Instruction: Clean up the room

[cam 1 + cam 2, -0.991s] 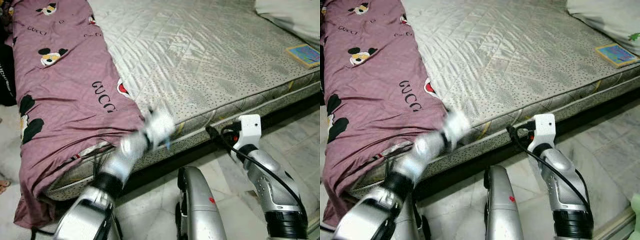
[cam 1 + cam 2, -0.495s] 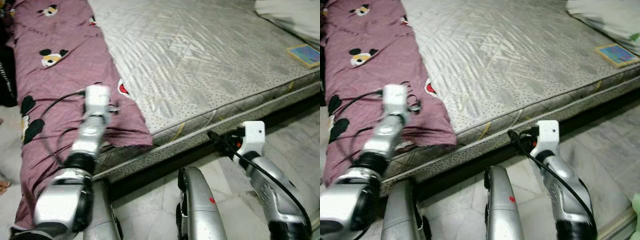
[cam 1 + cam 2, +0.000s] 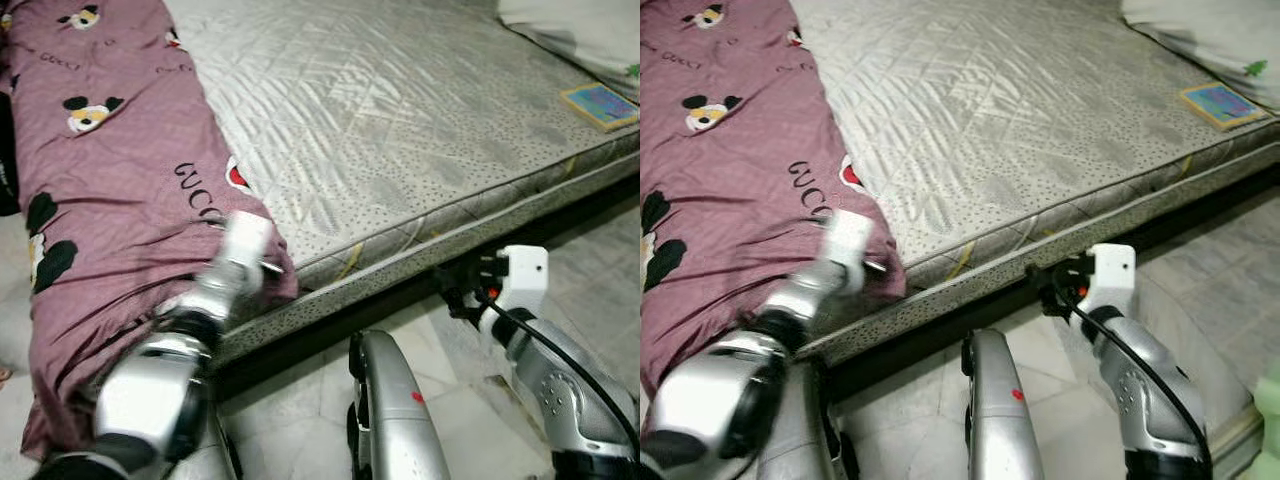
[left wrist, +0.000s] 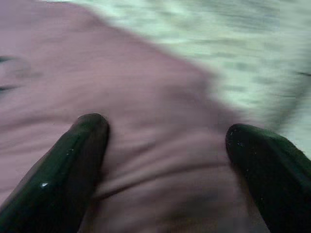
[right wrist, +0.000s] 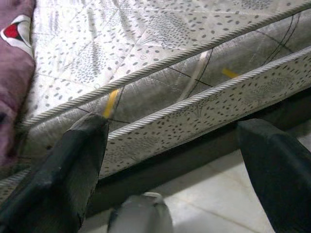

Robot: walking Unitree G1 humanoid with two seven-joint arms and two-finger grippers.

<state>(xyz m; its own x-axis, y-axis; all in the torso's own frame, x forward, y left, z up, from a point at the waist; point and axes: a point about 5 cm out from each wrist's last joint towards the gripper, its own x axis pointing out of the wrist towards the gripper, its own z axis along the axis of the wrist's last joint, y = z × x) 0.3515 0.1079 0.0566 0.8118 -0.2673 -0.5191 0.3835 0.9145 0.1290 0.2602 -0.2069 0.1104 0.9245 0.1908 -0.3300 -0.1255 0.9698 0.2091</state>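
A mauve blanket (image 3: 120,170) printed with cartoon mice and lettering covers the left part of a grey quilted mattress (image 3: 400,120) and hangs over its front edge. My left gripper (image 4: 167,127) is open and close above the blanket's folds, near the blanket's lower right corner (image 3: 275,280); nothing sits between its fingers. My right gripper (image 5: 172,124) is open and empty. It is held low over the floor, pointing at the mattress's front edge (image 5: 160,92) and the dark gap under the bed.
A small colourful book (image 3: 603,104) lies at the mattress's right edge, with pale bedding (image 3: 580,25) behind it. Pale marble floor (image 3: 590,260) runs along the bed's front. A dark object (image 3: 8,170) stands at the far left beside the blanket.
My left arm swung from the mattress's front edge up onto the blanket, then back down to the blanket's lower right corner. The right arm drifted slightly right.
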